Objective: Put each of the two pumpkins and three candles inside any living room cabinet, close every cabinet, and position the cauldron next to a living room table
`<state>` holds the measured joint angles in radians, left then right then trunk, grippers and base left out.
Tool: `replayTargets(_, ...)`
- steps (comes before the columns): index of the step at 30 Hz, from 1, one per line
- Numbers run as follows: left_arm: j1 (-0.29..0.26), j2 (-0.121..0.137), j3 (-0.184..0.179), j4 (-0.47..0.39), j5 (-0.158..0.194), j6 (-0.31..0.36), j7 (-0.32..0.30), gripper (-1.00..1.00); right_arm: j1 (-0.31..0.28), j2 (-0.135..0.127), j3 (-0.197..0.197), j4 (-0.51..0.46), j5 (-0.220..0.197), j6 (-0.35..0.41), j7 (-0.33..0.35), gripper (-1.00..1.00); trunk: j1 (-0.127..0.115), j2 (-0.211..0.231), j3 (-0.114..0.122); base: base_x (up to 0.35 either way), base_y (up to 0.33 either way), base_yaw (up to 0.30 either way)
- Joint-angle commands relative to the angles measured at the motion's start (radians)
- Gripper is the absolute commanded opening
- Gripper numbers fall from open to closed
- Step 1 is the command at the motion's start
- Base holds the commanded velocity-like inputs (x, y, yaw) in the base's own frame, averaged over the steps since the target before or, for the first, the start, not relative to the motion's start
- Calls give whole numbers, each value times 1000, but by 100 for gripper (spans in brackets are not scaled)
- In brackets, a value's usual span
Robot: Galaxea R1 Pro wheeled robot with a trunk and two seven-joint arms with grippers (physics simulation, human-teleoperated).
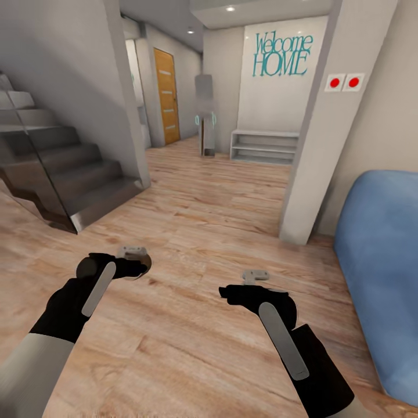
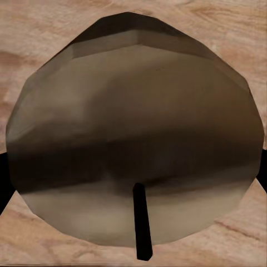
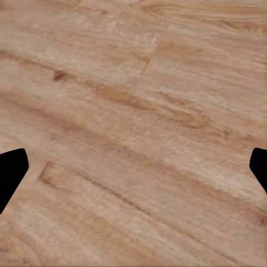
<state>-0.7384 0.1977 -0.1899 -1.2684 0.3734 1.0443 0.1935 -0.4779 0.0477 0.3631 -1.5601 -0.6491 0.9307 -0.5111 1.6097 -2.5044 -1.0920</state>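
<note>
**A:** Any text readable here? All I've got is the teal "Welcome HOME" lettering (image 1: 283, 55) on the back wall, plus two red round buttons (image 1: 343, 82) on the pillar (image 1: 325, 122). No brands that I can see.

**B:** Same, that's all the writing. Under the lettering there's a low white shelf (image 1: 264, 146), and its levels look bare as far as I can make out at that range. Orange door (image 1: 166, 96) down the hall, stairs (image 1: 64, 174) on the left, something blue and soft (image 1: 380, 273) on the right edge.

**A:** So where's the task stuff?

**B:** The left gripper (image 1: 134, 262) has a candle (image 2: 133, 133). In the left wrist view it's right up against the camera, a tan-brown rounded lump with a paler flat top and a thin dark wick (image 2: 142, 225). The black fingers (image 2: 4, 181) peek out on either side of it, so they're clamped on it, one at each flank. From the head view you only catch a brown sliver of it at the gripper tip, held over the wood floor (image 1: 197, 232).

**A:** And the right gripper (image 1: 255, 277)?

**B:** Nothing in it. The right wrist view shows the two fingertips (image 3: 11, 172) spread wide apart at the edges, with just floor planks between them.
</note>
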Motion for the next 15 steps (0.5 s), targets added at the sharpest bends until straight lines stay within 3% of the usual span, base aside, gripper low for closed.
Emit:
replayTargets(1, -1, 1, -3, -1, 7, 3, 10, -100, -1, 0, 1, -1, -10, 2, -10, 100, 0, 0, -1, 0, 0, 280)
replayTargets(15, -1, 1, -3, 1, 7, 3, 10, -100, -1, 0, 0, -1, -10, 2, -10, 100, 0, 0, -7, 0, 0, 280)
